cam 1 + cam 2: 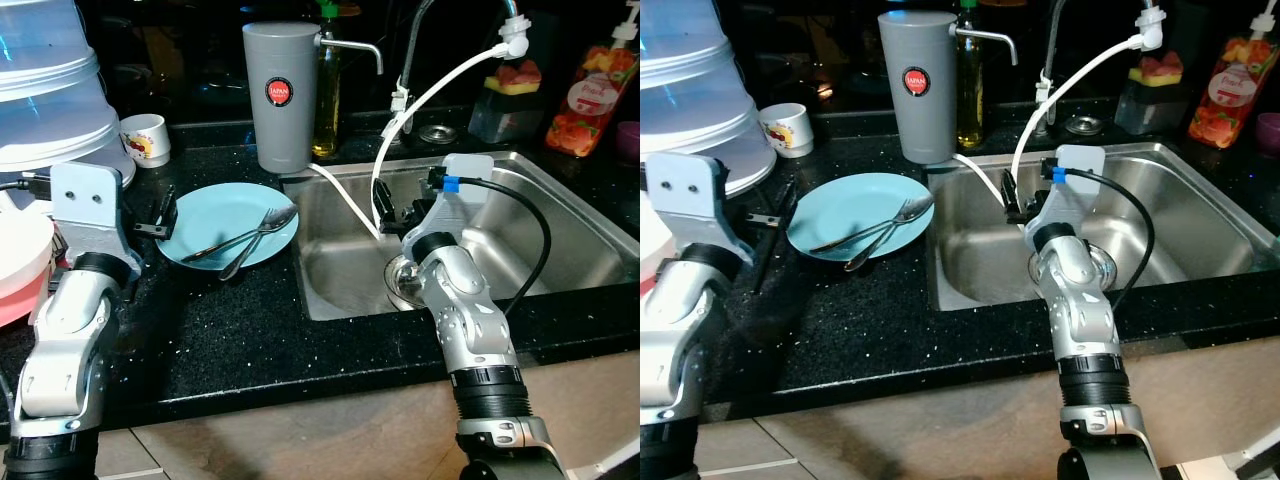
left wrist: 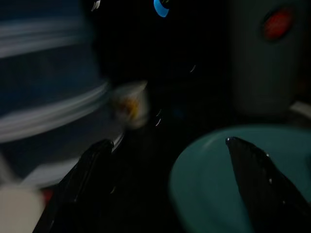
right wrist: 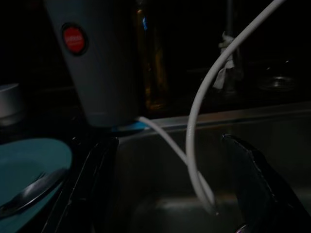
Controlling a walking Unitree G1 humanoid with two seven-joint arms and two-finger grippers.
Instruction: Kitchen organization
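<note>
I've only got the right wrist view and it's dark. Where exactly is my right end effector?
Observer: The right end effector is held level above the stainless steel sink, with the round drain under its wrist.
Operator: And the left arm?
Observer: The left end effector is open, low over the black counter at the left edge of the round light-blue plate.
Operator: Anything behind that plate?
Observer: A small white mug stands there.

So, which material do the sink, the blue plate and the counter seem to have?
Sink: brushed stainless steel, by its grey metallic sheen. Blue plate: glossy, probably ceramic or melamine; cannot tell which. Counter: polished black stone, likely granite, with pale specks.
</note>
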